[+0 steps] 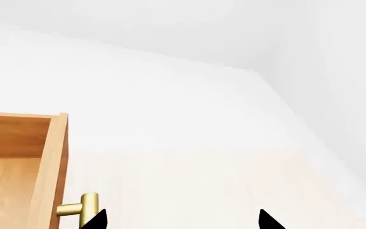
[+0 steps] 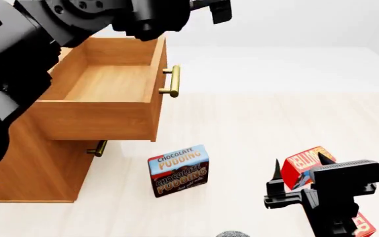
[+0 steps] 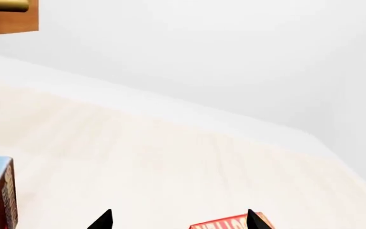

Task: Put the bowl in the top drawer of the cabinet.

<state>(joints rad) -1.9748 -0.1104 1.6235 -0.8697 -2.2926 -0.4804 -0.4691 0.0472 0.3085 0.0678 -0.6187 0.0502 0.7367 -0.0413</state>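
We see the big wooden cabinet (image 2: pixel 38 168) standing on the pale floor (image 2: pixel 275 123), at the left side of the head view. Its top drawer (image 2: pixel 110 81) is pulled far out, and the inside is bare wood with nothing in it. So the opening part looks done. The brass handle (image 2: pixel 171 81) sticks out from the drawer front. The lower drawer (image 2: pixel 57 163) below it looks closed. Our left gripper (image 1: pixel 181 220) hangs up high, just past the drawer front, close to that handle. In the left wrist view we see its two dark tips apart with only floor between them, so its jaws stand apart and hold nothing. Our right gripper (image 3: pixel 177 218) is low, near the front right part of the floor. Its two tips are apart too, and nothing sits between them. It hovers right by a red box (image 2: pixel 308 165) that lies on the floor. A chocolate pudding box (image 2: pixel 178 170) stands on the floor in front of the cabinet, between the cabinet and the red box. Where is the bowl? We cannot be sure. At the very bottom edge of the head view there is a small grey round bit (image 2: pixel 232 234), which may be the bowl's rim, but too little shows to tell. We think the main work is left: find the bowl, pick it up, and set it down in the drawer.
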